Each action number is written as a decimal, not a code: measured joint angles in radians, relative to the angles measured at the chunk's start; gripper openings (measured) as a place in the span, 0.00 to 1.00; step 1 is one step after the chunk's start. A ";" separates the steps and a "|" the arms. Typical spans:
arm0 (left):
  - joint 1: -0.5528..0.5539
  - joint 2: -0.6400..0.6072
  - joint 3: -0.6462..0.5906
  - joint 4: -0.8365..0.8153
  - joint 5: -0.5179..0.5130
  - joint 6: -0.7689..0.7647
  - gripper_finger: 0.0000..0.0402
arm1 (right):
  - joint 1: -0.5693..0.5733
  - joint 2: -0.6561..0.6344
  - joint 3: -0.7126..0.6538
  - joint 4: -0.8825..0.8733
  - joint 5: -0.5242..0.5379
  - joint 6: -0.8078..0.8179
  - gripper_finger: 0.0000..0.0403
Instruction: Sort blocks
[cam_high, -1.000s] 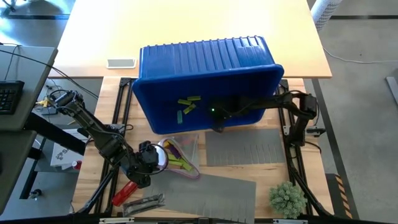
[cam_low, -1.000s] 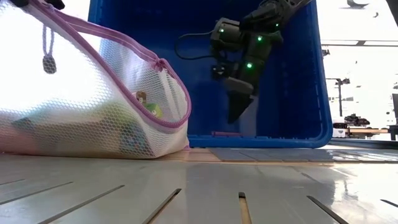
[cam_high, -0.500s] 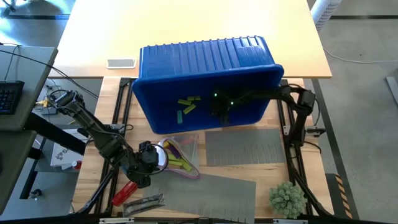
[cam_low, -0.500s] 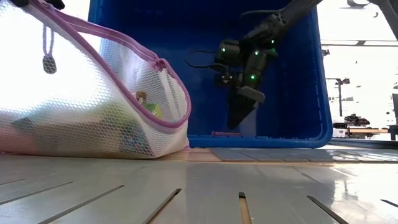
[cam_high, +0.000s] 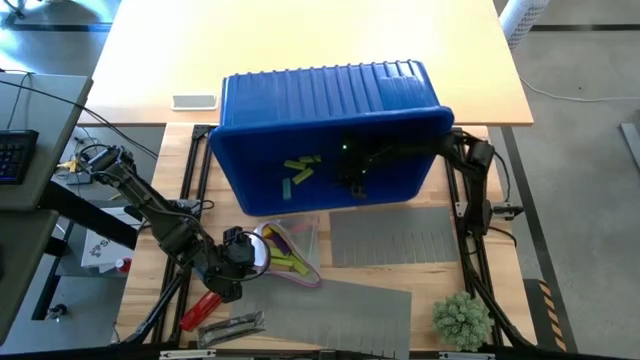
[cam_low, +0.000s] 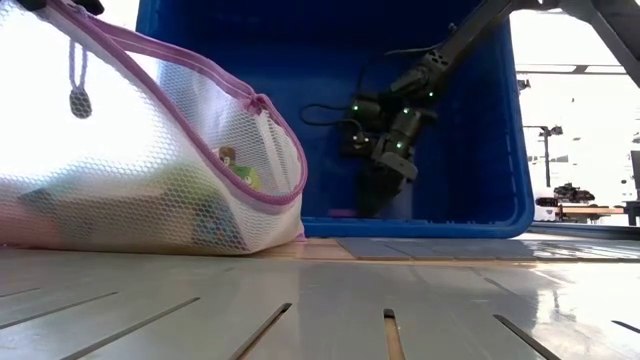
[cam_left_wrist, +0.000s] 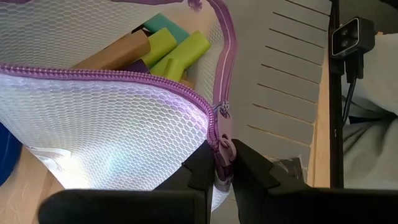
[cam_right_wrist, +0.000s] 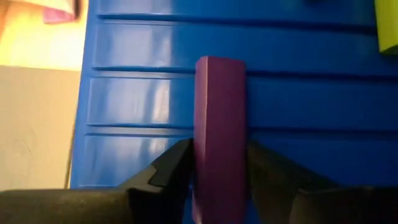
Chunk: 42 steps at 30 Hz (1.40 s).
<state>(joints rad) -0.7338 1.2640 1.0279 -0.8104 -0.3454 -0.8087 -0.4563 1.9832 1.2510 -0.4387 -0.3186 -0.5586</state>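
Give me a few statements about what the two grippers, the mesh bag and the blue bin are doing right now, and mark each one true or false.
1. The right gripper holds a purple block. True.
2. The right gripper is over the grey mat. False: it is inside the blue bin.
3. The left gripper pinches the mesh bag at its purple zipper edge. True.
4. The mesh bag is empty. False: lime blocks and other blocks lie inside it.
5. Some lime blocks lie in the blue bin. True.
6. The blue bin stands upright. False: it lies tipped on its side, opening toward the arms.
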 joint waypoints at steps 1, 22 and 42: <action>0.000 0.000 0.000 0.000 0.001 0.000 0.06 | 0.004 0.002 0.000 0.002 -0.004 0.001 0.33; 0.000 0.000 0.000 0.000 0.003 0.000 0.06 | 0.381 -0.281 -0.003 0.014 0.206 0.240 0.22; 0.000 0.000 0.000 0.001 0.002 0.000 0.06 | 0.819 0.089 -0.007 1.176 0.600 0.851 0.22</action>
<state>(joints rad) -0.7337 1.2640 1.0279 -0.8097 -0.3433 -0.8087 0.3632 2.0724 1.2438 0.7377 0.2815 0.2922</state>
